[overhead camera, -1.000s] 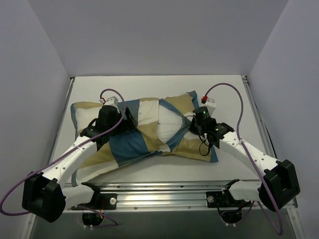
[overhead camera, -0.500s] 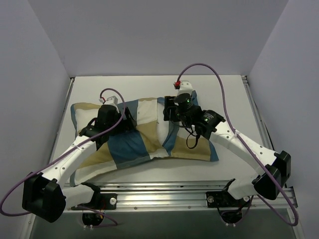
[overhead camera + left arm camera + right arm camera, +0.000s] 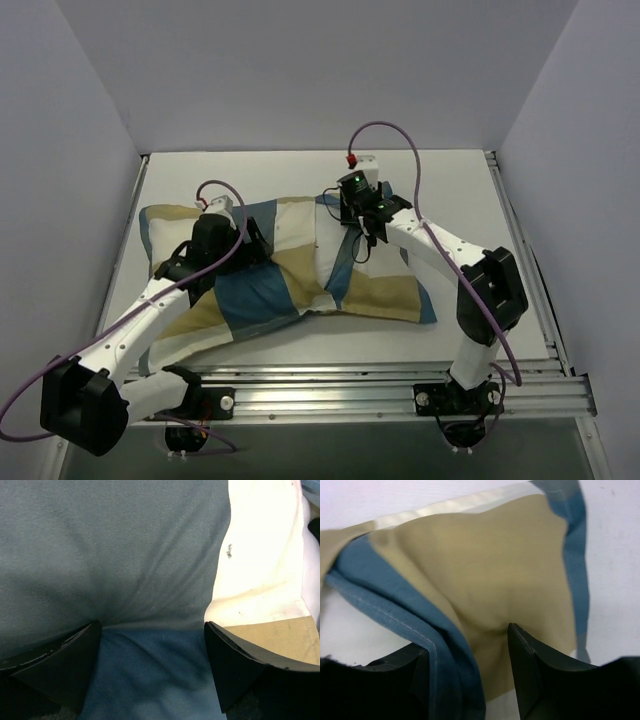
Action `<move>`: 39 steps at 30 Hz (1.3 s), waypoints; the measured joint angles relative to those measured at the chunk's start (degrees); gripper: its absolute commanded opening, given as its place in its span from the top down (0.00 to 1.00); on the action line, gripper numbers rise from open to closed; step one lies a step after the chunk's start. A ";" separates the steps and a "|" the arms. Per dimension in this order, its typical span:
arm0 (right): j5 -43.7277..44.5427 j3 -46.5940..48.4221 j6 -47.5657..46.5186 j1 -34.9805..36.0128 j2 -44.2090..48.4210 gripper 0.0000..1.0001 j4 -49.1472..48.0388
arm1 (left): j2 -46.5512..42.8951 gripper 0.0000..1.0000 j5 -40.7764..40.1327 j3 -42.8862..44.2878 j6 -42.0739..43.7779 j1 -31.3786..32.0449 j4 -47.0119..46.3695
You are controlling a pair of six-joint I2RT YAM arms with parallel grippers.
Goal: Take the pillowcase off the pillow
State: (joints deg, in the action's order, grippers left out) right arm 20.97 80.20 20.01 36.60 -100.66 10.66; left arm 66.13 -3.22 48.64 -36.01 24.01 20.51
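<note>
Pillowcase [image 3: 262,292] hem between right hand's closing fingers; left hand [image 3: 152,652] spread atop.

A white table [image 3: 470,185] sits enclosed by 3 plain pale-grey walls [image 3: 320,70].

No writing, label, brand mark, number or sign is legible in any of the three views. The pillowcase [image 3: 262,292] shows only plain blocks of blue, tan and cream.
</note>
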 measured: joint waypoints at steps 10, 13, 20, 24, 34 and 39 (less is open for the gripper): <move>-10.16 -7.96 5.60 -12.96 1.49 0.96 -5.51 | -4.66 0.06 1.73 -5.88 -4.59 0.07 -3.89; -15.41 -10.64 5.86 -14.51 2.54 1.00 -8.52 | -6.16 0.05 2.40 -6.69 -5.05 0.07 -4.26; -26.56 -16.76 5.01 -15.23 6.69 1.00 -16.57 | -7.58 0.06 3.10 -2.75 0.61 0.70 0.42; -28.98 -17.97 4.33 -12.83 10.19 1.00 -17.29 | -4.28 0.06 2.10 7.02 6.54 5.14 4.92; -34.80 -18.67 4.15 -7.19 16.20 1.00 -17.33 | 13.64 0.05 0.20 33.70 16.33 14.91 5.51; -35.82 -18.99 4.22 -7.26 16.20 1.00 -17.33 | 22.75 0.05 0.22 36.89 18.05 15.43 6.03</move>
State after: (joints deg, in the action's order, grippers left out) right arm -14.85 61.21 24.23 29.34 -84.47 -6.68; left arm 88.88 -3.01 85.54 -17.96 39.44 26.55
